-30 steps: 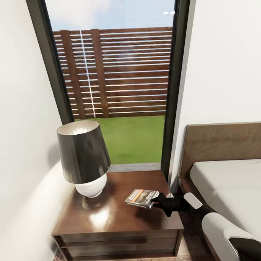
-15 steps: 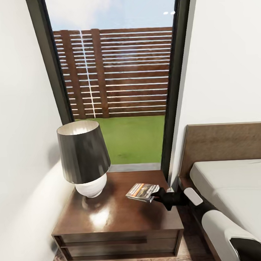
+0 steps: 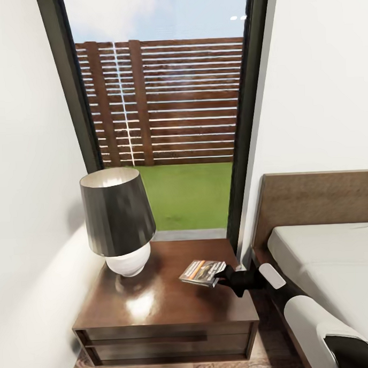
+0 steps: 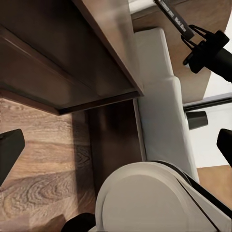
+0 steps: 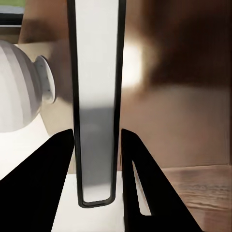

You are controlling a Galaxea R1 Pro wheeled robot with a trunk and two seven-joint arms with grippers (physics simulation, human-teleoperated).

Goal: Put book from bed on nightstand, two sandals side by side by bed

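Observation:
The book (image 3: 202, 272), a thin paperback with an orange-and-white band, hangs just over the right part of the dark-brown nightstand (image 3: 157, 308). My right gripper (image 3: 222, 276) is shut on its near edge. In the right wrist view the book (image 5: 96, 96) stands edge-on between the black fingers (image 5: 58, 174). The bed (image 3: 326, 263), with its grey mattress and brown headboard, lies to the right. My left gripper (image 4: 116, 145) is open low in front of the nightstand, and the left wrist view also catches the book (image 4: 173, 17). The sandals are out of view.
A lamp (image 3: 119, 224) with a dark shade and white round base takes the nightstand's left half. A tall dark-framed window (image 3: 165, 115) is behind it, with white walls on both sides. Wood-plank floor (image 4: 43, 174) lies below. My white right forearm (image 3: 318, 322) crosses the gap by the bed.
My right gripper has carried the book a little farther over the nightstand, towards the window. The lamp has stayed put.

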